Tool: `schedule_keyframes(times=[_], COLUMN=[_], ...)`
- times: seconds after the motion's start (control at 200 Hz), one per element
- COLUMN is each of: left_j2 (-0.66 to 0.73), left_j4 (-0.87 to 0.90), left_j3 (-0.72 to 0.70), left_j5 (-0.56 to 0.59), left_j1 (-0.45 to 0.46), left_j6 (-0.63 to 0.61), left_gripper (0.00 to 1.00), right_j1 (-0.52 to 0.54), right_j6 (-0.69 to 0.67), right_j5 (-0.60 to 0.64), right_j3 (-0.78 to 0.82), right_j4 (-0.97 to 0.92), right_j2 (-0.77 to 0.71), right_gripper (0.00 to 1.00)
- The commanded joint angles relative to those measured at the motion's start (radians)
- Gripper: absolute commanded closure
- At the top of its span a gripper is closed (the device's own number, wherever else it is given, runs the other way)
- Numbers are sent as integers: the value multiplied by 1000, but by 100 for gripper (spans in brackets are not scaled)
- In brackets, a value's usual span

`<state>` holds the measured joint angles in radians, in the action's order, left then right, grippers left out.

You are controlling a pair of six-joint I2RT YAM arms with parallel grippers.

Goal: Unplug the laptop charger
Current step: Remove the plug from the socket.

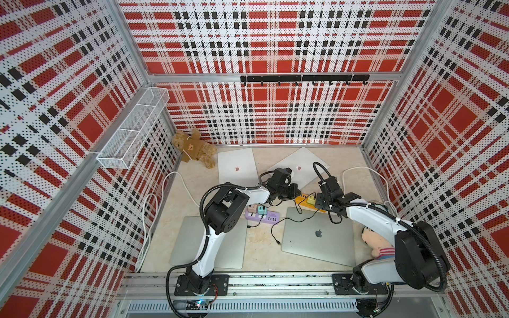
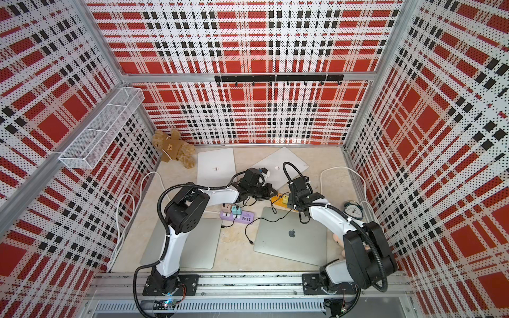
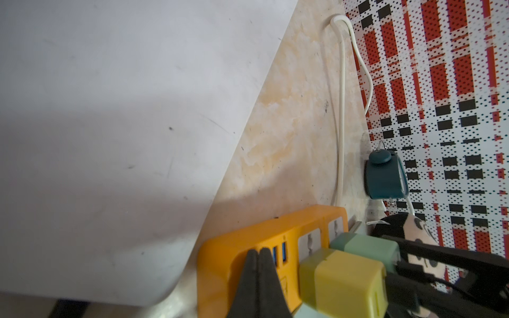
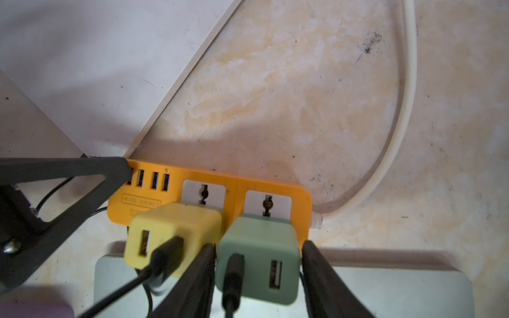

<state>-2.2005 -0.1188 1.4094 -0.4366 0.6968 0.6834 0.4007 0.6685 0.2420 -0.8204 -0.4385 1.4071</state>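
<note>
Tabletop (image 1: 257,252), plaid walls (image 1: 275,115), left tool (image 3: 259,252) pressed together, right tool (image 4: 259,245) spread round green charger (image 4: 265,249)

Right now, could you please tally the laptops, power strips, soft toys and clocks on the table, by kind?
Laptops: 4
Power strips: 2
Soft toys: 2
Alarm clock: 1
Total: 9

Orange power strip (image 4: 237,181): "USB SOCKET"; grey laptop (image 1: 316,242): Apple logo.
</note>
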Motion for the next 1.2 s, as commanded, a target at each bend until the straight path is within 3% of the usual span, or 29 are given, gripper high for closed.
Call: schedule_keyframes(times=[0.0, 0.261, 0.551, 0.737, 0.902, 1.047, 1.197], left_j2=[-27, -28, -33, -41, -45, -47, -52], left_j4=[74, 77, 77, 75, 74, 75, 77], left_j3=[-27, -33, -40, -35, -33, -39, -42], left_j5=[22, 28, 43, 30, 28, 37, 50], left_j1=[7, 9, 7, 6, 7, 7, 7], left_j6=[-19, -19, -8, -2, -1, -2, -5], left_gripper=[100, 100, 100, 100, 100, 100, 100], right_j1=[-8, -9, -16, -72, -71, -26, -22], right_j6=[-4, -4, 19, 49, 26, -2, 5], right_j5=[14, 8, -30, -177, -165, -64, -85], right_j3=[-17, -14, 10, 57, 43, -28, -25], right_j4=[32, 37, 70, 133, 117, 18, 32], right_j2=[21, 38, 3, -40, -37, 17, 11], right_gripper=[49, 59, 63, 65, 67, 67, 68])
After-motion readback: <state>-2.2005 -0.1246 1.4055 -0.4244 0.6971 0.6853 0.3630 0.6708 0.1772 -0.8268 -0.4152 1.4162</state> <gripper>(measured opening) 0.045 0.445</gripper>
